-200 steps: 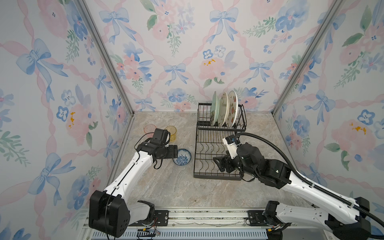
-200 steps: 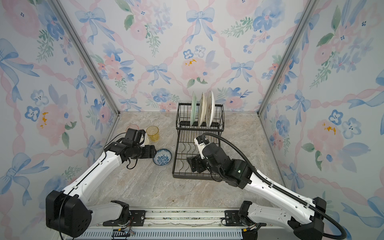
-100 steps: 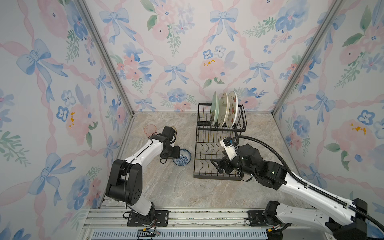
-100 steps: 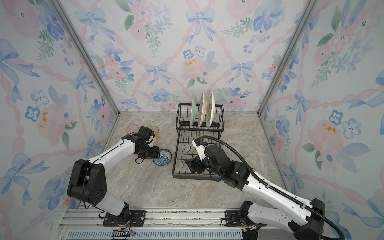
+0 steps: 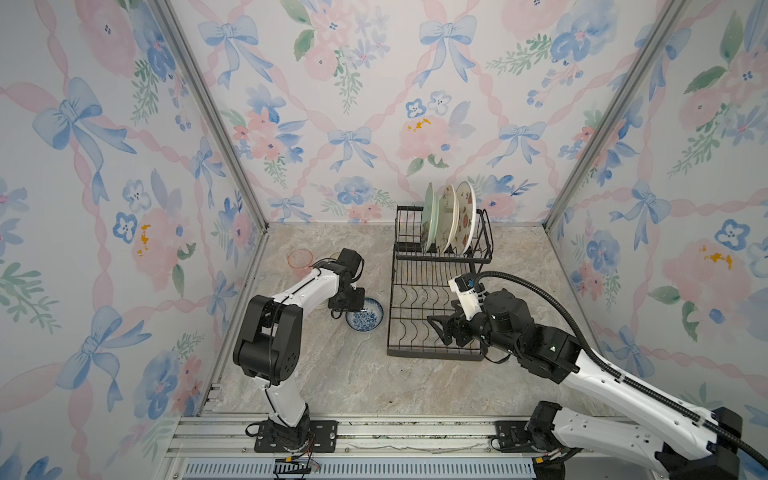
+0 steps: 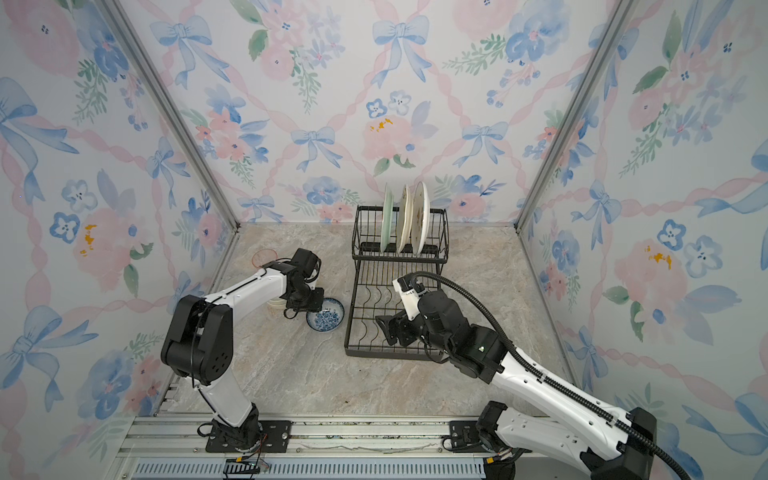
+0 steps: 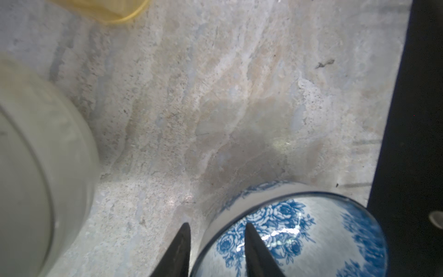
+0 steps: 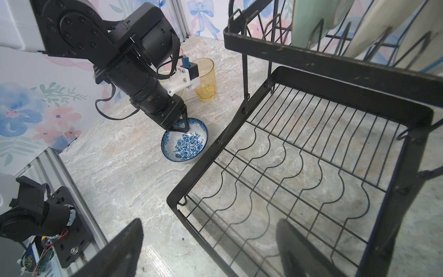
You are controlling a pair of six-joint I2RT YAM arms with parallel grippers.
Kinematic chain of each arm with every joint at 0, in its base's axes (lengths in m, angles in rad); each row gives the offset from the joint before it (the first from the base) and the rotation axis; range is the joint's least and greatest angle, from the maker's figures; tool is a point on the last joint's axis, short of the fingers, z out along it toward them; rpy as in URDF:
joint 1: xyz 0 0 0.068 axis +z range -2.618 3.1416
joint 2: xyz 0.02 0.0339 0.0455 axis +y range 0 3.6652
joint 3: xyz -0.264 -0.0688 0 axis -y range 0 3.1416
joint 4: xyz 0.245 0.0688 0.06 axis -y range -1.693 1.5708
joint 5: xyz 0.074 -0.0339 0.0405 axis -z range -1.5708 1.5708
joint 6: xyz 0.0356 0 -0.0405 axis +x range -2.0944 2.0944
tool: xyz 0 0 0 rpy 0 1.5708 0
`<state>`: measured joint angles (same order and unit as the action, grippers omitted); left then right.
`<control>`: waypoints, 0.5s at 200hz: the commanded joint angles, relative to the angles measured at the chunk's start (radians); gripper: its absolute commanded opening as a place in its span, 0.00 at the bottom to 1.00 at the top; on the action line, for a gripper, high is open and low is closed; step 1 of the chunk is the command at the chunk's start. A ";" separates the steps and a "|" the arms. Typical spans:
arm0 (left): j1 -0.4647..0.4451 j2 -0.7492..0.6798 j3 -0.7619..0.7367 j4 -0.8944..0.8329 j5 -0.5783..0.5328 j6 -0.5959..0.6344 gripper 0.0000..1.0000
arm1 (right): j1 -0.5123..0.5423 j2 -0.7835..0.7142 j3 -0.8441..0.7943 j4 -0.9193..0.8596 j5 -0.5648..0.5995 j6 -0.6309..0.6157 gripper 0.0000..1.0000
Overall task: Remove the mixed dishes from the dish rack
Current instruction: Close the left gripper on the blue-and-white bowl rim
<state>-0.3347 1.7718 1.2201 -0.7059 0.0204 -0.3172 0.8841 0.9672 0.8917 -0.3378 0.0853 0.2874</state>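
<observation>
The right gripper (image 8: 209, 221) is hovering over the rack (image 8: 189, 173), above its lower tier, with jaws spread wide and gripping nothing. Beside the rack, the blue bowl (image 8: 184, 144) is sitting on the table (image 5: 353, 382). The left gripper (image 7: 217, 225) is straddling its rim, one finger inside; I cannot tell whether it is clamping. A cream bowl (image 7: 36, 167), amber tumbler (image 8: 205, 81) and pink tumbler (image 5: 300, 259) are standing behind. Farthest, three plates (image 5: 446, 220) are standing on edge in the upper shelf (image 8: 311, 60).

We noted the dish rack (image 8: 287, 51) as matt black metal wire, scuffed; the blue-patterned bowl (image 8: 185, 144) glossy glazed ceramic; the amber tumbler (image 8: 206, 81) translucent; the tabletop (image 5: 353, 374) smooth, veined, stone-look.
</observation>
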 commanded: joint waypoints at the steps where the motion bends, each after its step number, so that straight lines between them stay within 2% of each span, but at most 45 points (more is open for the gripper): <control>1: -0.022 0.025 0.036 -0.018 -0.016 -0.008 0.34 | -0.019 -0.022 -0.008 -0.016 -0.001 0.002 0.88; 20: -0.034 0.037 0.048 -0.017 -0.018 -0.011 0.27 | -0.033 -0.032 -0.020 -0.012 -0.017 0.009 0.88; 64: -0.042 0.049 0.043 -0.019 -0.021 -0.014 0.23 | -0.048 -0.019 -0.024 -0.019 -0.032 0.008 0.88; 100: -0.043 0.033 0.023 -0.019 -0.018 -0.017 0.15 | -0.059 -0.008 -0.020 -0.006 -0.045 0.011 0.88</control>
<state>-0.3672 1.7973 1.2522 -0.7273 -0.0204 -0.3202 0.8398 0.9501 0.8753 -0.3405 0.0582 0.2874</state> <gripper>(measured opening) 0.174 0.884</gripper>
